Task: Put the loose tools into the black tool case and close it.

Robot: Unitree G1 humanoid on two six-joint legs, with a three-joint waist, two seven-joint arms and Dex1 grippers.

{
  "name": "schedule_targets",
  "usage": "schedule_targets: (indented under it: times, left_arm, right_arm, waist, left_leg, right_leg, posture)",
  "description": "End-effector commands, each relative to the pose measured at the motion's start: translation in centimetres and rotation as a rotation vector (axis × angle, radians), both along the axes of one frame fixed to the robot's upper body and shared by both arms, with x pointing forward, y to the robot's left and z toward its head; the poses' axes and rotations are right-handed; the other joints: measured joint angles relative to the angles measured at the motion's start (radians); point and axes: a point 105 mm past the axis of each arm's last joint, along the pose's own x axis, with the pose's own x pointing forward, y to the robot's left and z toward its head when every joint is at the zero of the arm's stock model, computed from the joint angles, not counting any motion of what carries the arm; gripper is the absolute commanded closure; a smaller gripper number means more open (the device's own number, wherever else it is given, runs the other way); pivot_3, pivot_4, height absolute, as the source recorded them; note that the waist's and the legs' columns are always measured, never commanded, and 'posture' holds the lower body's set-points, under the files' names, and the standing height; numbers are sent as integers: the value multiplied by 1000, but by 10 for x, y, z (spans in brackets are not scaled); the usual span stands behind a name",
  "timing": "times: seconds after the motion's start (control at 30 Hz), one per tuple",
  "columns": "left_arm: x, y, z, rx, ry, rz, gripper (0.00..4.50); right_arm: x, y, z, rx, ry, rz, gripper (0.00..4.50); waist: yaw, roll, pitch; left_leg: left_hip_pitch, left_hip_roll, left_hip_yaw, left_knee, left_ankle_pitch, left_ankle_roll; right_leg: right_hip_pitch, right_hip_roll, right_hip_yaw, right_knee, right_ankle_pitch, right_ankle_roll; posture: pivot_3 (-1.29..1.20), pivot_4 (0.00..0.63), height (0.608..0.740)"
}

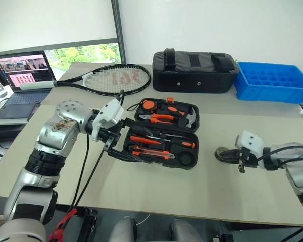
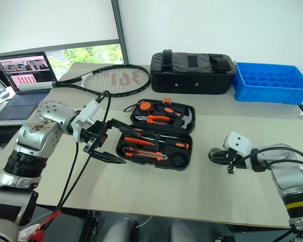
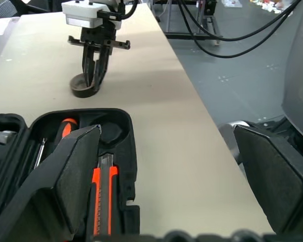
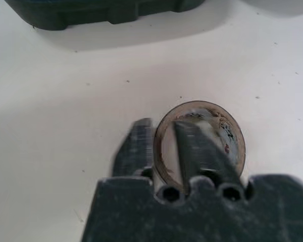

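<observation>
Pinching the grey tape roll's (image 4: pixel 227 138) wall, one finger inside the ring, the right gripper (image 1: pixel 241 162) is clenched on it right of the open black tool case (image 1: pixel 161 132), w/ left gripper (image 1: pixel 122 146) spread wide at the case's left edge; lift straight, then lower into the round slot (image 1: pixel 187 159).

Lying open mid-desk (image 1: pixel 156 191), black tool case (image 1: pixel 164 132). Bare desk stretching in front of the case and to its right, up to the tape roll (image 1: pixel 224 154). Crowding behind the case: racket (image 1: pixel 116 78), fabric bag (image 1: pixel 194 70), blue tray (image 1: pixel 272 80). Hovering just left of the case, left gripper (image 1: pixel 122 141), jaws spread.
</observation>
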Motion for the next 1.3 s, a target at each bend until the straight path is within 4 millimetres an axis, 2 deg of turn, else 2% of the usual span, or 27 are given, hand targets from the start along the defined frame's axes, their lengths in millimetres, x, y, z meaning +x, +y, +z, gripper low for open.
schedule_targets:
  times: [0.03,0.1,0.23,0.4,0.53,0.67,0.83,0.9,1.0,1.03,1.13,1.17,1.2,1.23,1.3]
  left_arm:
    - [0,5,7,-2,-45,16,0]
    - [2,9,5,11,-55,38,0]
    - [12,21,-1,42,-76,122,0]
    - [17,37,-8,65,-82,228,0]
    - [13,41,-10,55,-72,270,0]
    - [10,42,-11,50,-73,295,0]
    - [9,42,-12,44,-69,314,0]
    - [10,42,-12,43,-66,321,0]
    - [12,43,-12,39,-60,330,0]
    - [13,44,-13,40,-59,335,0]
    - [16,45,-14,37,-58,347,0]
    - [18,45,-13,21,-53,360,0]
    - [20,46,-13,9,-50,369,0]
    - [23,46,-13,6,-52,379,0]
    - [27,47,-16,7,-56,391,0]
  right_arm:
    - [8,5,21,-1,-84,33,4447]
    - [11,14,32,21,-113,53,4447]
    - [9,46,51,86,-141,140,4447]
    - [-7,86,56,122,-103,272,4447]
    - [-18,106,51,143,-58,333,4447]
    - [-28,116,37,128,1,371,4447]
    - [-27,118,34,103,0,373,4447]
    - [-27,118,33,95,2,375,3751]
    - [-27,122,41,142,-1,367,2951]
    - [-26,121,44,150,-11,357,2458]
    - [-21,118,48,162,-33,325,1504]
    - [-16,113,51,167,-47,295,1375]
    - [-12,110,53,171,-57,274,857]
    - [-7,106,54,165,-73,251,598]
    - [-4,99,55,154,-81,234,598]
  waist:
    - [-2,0,0]
    - [-5,0,0]
    - [-8,0,0]
    - [-3,0,0]
    - [0,0,0]
    - [3,-1,0]
    - [1,-1,0]
    - [0,-1,0]
    - [-2,-1,0]
    - [-2,-1,0]
    - [-1,-1,0]
    - [-1,-1,0]
    - [0,-1,0]
    - [0,-1,0]
    - [0,-1,0]
  left_leg:
    - [0,0,0,0,0,0]
    - [0,0,0,0,0,0]
    - [1,0,0,0,0,0]
    - [1,0,0,-1,0,0]
    - [0,1,0,-1,0,0]
    - [-1,0,0,-1,0,0]
    - [0,1,0,-1,0,0]
    - [0,1,0,-1,0,0]
    - [0,1,0,-1,0,0]
    - [0,1,0,-1,0,0]
    - [0,1,-1,-1,0,0]
    - [0,1,-1,-1,0,0]
    - [0,1,-1,-1,0,0]
    - [0,1,0,-1,0,0]
    - [0,1,0,-1,0,0]
  right_leg:
    - [0,0,0,0,0,0]
    - [0,0,0,0,0,0]
    - [0,0,0,0,0,0]
    - [0,0,0,1,0,0]
    - [-1,0,0,0,0,0]
    - [-1,0,0,0,0,0]
    - [-2,0,-1,0,0,0]
    - [-2,0,-1,0,0,0]
    - [-2,0,-1,1,0,0]
    - [-2,0,-1,1,0,0]
    - [-2,0,-1,1,0,0]
    - [-2,0,-1,1,0,0]
    - [-2,0,-1,1,0,0]
    - [-2,0,-1,1,0,0]
    - [-2,0,-1,1,0,0]
  posture:
    - [0,150,708]
    - [0,150,708]
    - [0,150,708]
    - [0,150,708]
    - [0,150,708]
    - [0,150,708]
    - [0,150,708]
    - [0,150,708]
    - [0,150,708]
    - [0,150,708]
    - [0,150,708]
    - [0,150,708]
    - [0,150,708]
    - [0,150,708]
    - [0,150,708]
